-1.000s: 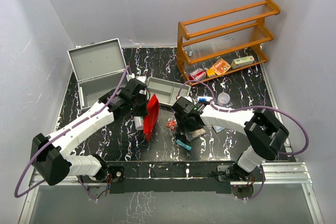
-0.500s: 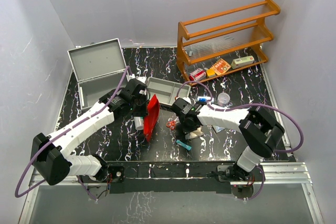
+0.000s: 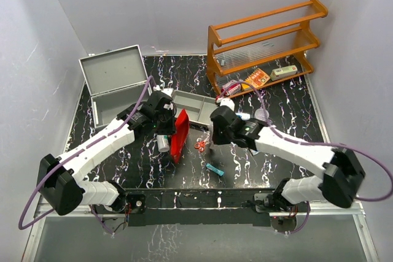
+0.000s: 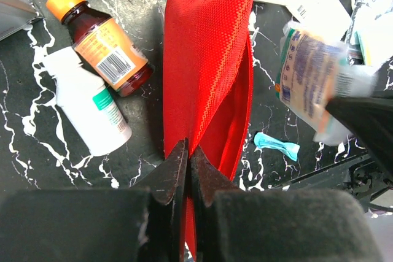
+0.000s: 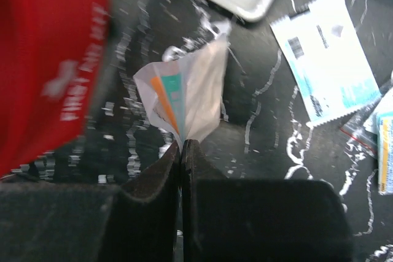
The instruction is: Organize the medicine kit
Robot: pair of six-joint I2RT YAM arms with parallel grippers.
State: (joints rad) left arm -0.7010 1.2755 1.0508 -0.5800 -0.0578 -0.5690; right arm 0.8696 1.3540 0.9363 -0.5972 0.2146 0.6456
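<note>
Right pincer (image 5: 182, 145) is clamped shut on one small packet (image 5: 184, 99), left pincer (image 4: 188, 151) pinched on the rim of the one red pouch (image 4: 206, 72), mouth gaping — best bet is to carry the packet over level and let go only once it's well inside. One medicine kit (image 3: 113, 87) stands lid-up at the far left of the surface (image 3: 184, 170), well apart; one grey tray (image 3: 193, 105) just behind the pouch, two bottles beside it — an amber bottle (image 4: 101, 41) and a white bottle (image 4: 89, 108)
</note>
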